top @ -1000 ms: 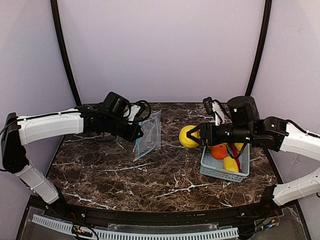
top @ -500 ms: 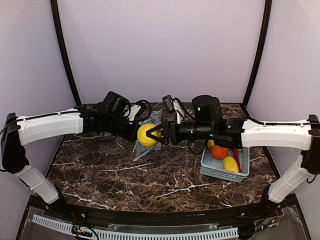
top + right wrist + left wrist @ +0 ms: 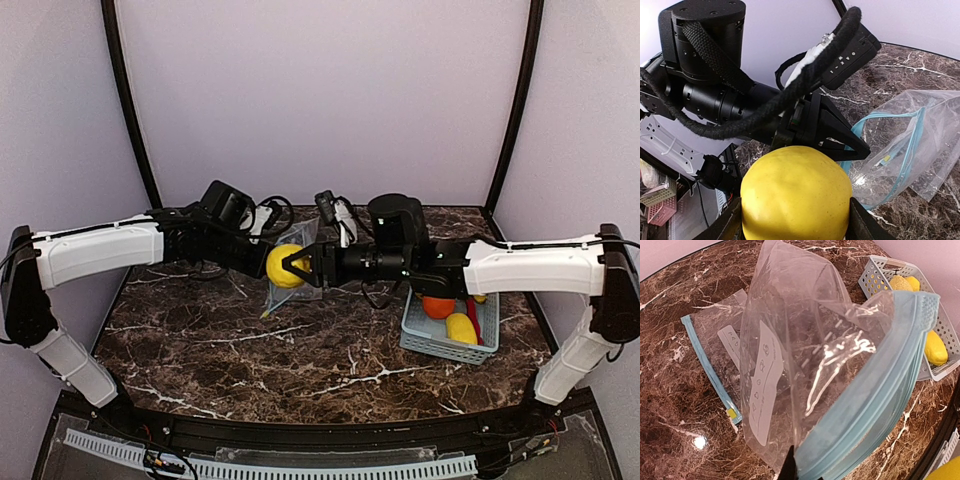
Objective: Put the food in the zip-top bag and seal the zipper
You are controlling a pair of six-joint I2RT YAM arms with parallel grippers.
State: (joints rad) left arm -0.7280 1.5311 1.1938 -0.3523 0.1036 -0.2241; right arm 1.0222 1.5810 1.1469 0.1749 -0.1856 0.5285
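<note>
The left arm (image 3: pixel 100 252) reaches in from the left edge. Its white forearm lies nearly level above the bench (image 3: pixel 250 350), and its black wrist points toward the middle. The left jaws are closed tight on the blue zipper rim of the zip-top bag (image 3: pixel 287 298). They hold that edge lifted, so the clear film hangs down to the stone. In the left wrist view the bag's mouth gapes, with the blue rim curving away to the right and the pinching tip at the bottom edge of the picture.

The right arm (image 3: pixel 520 265) is stretched far across from the right side. Its white link runs almost horizontal, and its dark wrist is aimed at the other arm, so the two wrists meet nearly head-on. The right jaws stand fairly wide, clamped on a round yellow fruit (image 3: pixel 278 266), one finger on each side of it. The right wrist view shows the fruit filling the gap between them. The fruit is held off the bench at the bag's raised rim, just beside the left jaws. Whether any part of it has passed the rim cannot be told.

The pale blue basket (image 3: pixel 440 345) stands on the bench under the right forearm. It holds an orange (image 3: pixel 437 306), a red chili (image 3: pixel 473 318) and a yellow piece (image 3: pixel 461 328) by the near wall, well apart from the bag.
</note>
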